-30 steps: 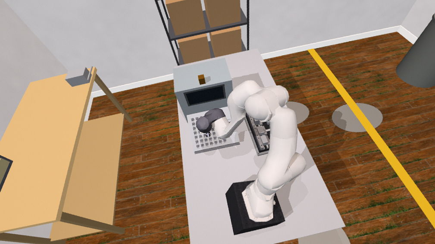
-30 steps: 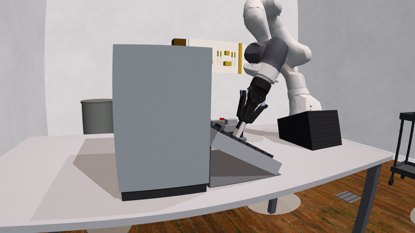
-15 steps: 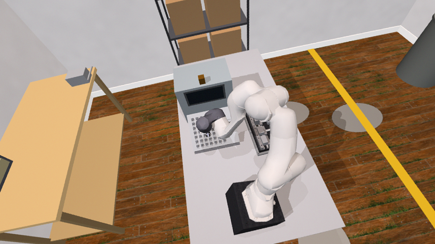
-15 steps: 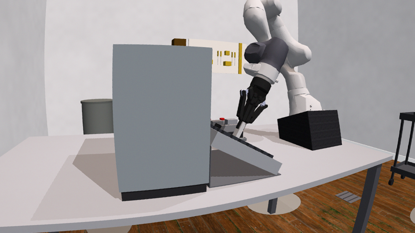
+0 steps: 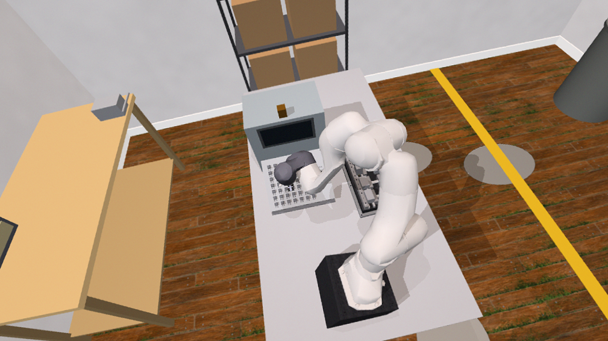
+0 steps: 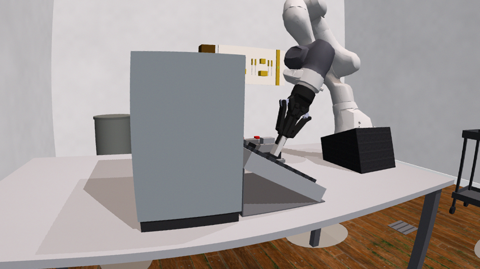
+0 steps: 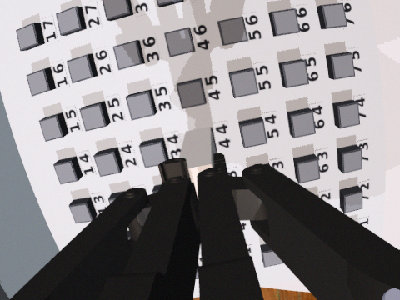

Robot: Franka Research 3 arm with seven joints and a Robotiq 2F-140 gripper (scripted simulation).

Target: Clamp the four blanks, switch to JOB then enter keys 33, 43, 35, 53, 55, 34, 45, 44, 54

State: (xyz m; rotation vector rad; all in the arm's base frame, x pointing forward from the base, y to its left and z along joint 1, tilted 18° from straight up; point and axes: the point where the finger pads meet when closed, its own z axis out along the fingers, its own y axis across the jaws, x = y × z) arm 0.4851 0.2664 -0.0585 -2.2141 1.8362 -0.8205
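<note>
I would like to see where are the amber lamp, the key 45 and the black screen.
Amber lamp (image 5: pixel 282 111) (image 6: pixel 207 48): top and exterior views, its sides.
Key 45 (image 7: pixel 192 93): wrist view, its cap.
Black screen (image 5: pixel 287 132): top view, middle of glass.

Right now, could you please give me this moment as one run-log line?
gripper: shut, nothing held | position: over keypad, near key 44 | contact: cannot tell | amber lamp: looks unlit

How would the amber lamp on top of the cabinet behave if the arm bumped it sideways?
The amber lamp looks like a rigid block, so it probably wouldn't flex. Its flat sides suggest it wouldn't roll. It's squat, so tipping seems unlikely; whether it's fixed to the cabinet, I can't tell.
</note>
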